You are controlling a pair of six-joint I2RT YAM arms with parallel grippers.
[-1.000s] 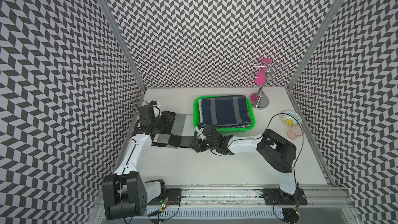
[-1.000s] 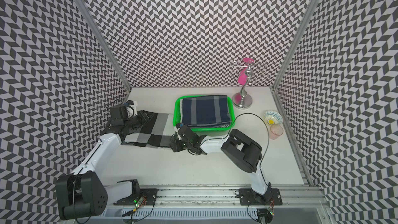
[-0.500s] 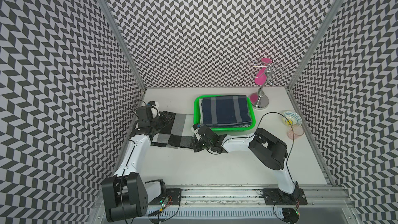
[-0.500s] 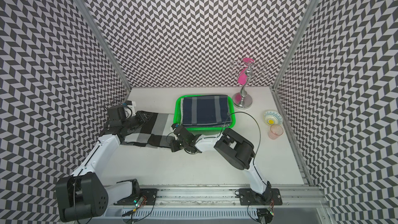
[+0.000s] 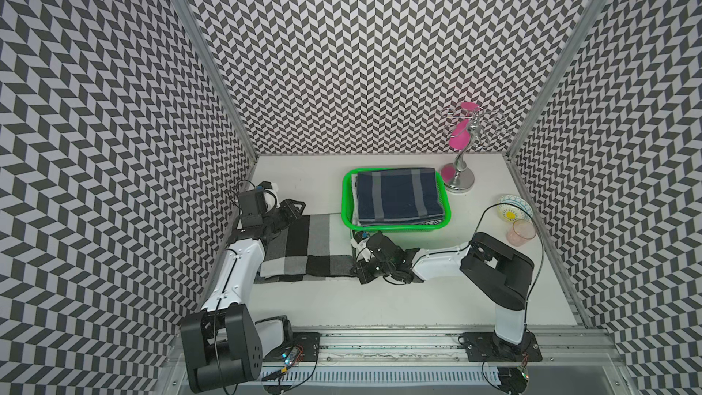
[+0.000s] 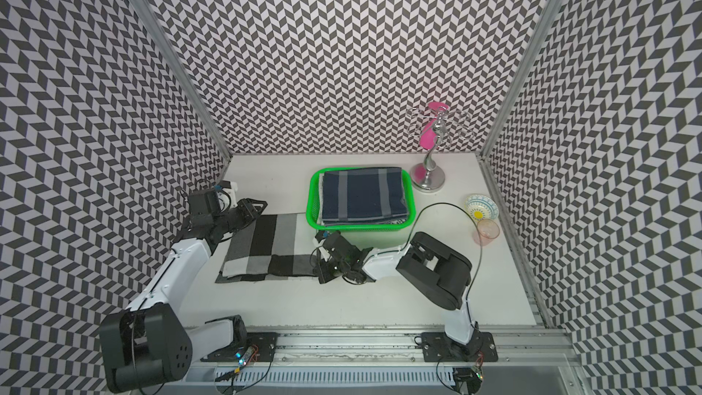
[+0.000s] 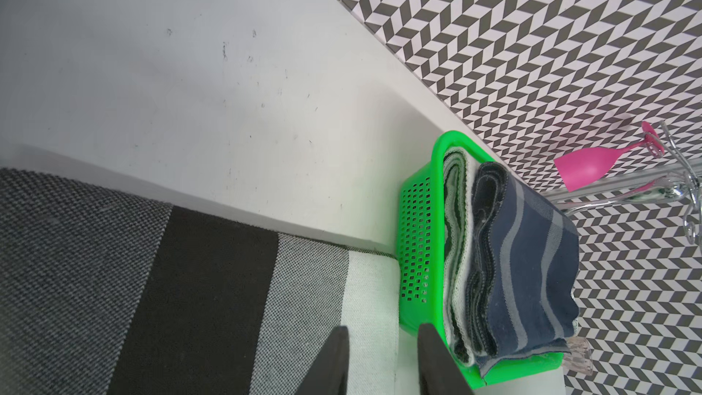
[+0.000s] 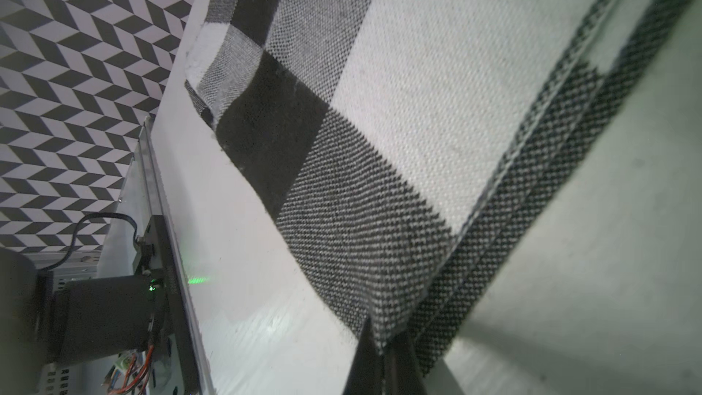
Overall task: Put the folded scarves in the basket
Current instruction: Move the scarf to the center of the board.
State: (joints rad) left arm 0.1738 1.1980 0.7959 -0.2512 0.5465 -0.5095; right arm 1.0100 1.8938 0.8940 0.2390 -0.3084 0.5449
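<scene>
The folded scarf (image 5: 307, 245), a woven cloth checked in black, grey and white, lies flat on the white table (image 5: 380, 298) at about 9 o'clock of the table's middle. It is outside the basket (image 5: 345, 199), a shallow bright green plastic tray with perforated sides that stands at the scarf's 2 o'clock. The scarf's far corner is just beside the basket's near left corner; whether they touch I cannot tell. A navy cloth with pale grey stripes (image 5: 399, 193) lies folded on other folded cloths and fills the basket. The right gripper (image 5: 359, 271) is low at the scarf's 4 o'clock corner, at the basket's 6 o'clock. In the right wrist view its jaws are pinched together on that corner of the scarf (image 8: 380, 127), which is drawn up off the table there. The left gripper (image 7: 381, 359) is at the scarf's 10 o'clock corner. In the left wrist view its two dark fingers (image 7: 334, 359) stand apart with nothing between them, over the scarf's pale edge nearest the basket (image 7: 416, 241). A silver metal stand (image 5: 461, 169) with a pink glass (image 5: 459, 140) hanging from it is at the basket's 2 o'clock. A patterned bowl (image 5: 513, 208) is at its 3 o'clock and a clear pink cup (image 5: 521, 232) at its 4 o'clock.
</scene>
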